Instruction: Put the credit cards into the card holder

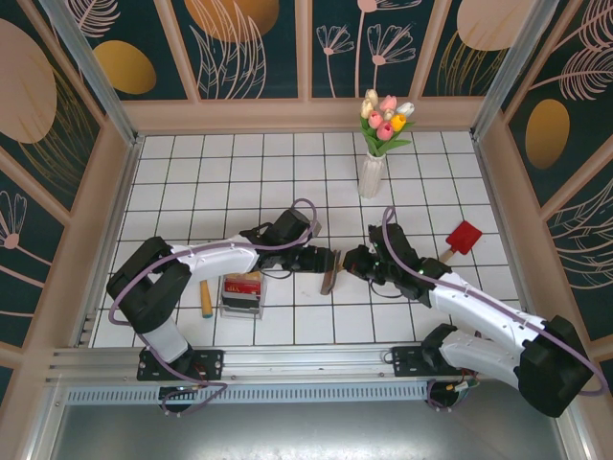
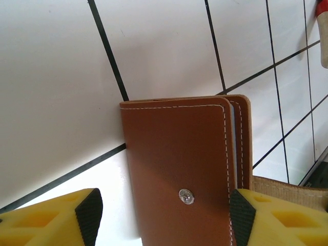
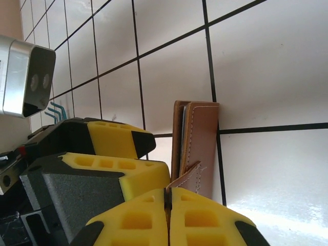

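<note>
Brown leather with pale stitching and a small metal snap: card holder (image 2: pixel 177 169), folded shut, standing on edge on the white-tiled bench (image 1: pixel 220 182) between the two arms. Straddled by the left gripper (image 2: pixel 165 211), fingers (image 2: pixel 89 212) spread, one pad touching a long edge and a strip of tile visible between the other pad and the cover, so released rather than clamping. Pinched at its clasp tab (image 3: pixel 187 177) by the right gripper (image 3: pixel 167 205), yellow fingers clenched together on the strap.

Probably the opening step, with the holder to be unfolded before any card goes in. Best done by clamping the left fingers on the body first, then opening the cover with a slow pull. Risk otherwise of the whole holder sliding or toppling, since glossy tile likely gives little grip.

Credit cards (image 1: pixel 242 284) apparently stacked in a clear box (image 1: pixel 241 307) to the left, well apart from the holder.

Shiny white tiles, dark grout, some glare. Around them a pale wooden frame, dark teal panels with gold discs and pale flowers, and an aluminium rail at the near edge. Vase of tulips (image 1: pixel 374 172) toward the back, red toy shovel (image 1: pixel 464 237) off to the right.
</note>
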### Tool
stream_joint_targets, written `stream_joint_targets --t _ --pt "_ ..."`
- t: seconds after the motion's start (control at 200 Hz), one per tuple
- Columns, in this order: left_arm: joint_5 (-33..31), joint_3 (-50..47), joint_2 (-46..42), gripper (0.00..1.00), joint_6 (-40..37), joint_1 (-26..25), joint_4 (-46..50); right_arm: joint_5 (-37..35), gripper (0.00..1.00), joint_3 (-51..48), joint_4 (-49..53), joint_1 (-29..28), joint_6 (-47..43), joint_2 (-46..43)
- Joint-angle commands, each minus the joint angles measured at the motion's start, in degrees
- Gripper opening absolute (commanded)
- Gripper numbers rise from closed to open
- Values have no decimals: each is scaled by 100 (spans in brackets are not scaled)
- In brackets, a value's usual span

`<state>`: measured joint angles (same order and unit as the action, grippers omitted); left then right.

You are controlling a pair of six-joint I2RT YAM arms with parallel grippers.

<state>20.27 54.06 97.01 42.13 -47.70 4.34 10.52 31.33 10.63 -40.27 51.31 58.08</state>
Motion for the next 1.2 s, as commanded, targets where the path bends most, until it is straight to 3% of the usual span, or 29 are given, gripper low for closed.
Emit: stream_joint_targets --t 0.0,0.445,1.196 --pt "-107 131 -211 70 -135 -35 111 188 7 -23 -230 24 -108 22" --pt "-248 133 -217 68 -209 -36 146 59 7 23 -66 38 -104 -16" --pt "155 83 84 72 -218 -37 -154 187 8 30 -147 47 -137 27"
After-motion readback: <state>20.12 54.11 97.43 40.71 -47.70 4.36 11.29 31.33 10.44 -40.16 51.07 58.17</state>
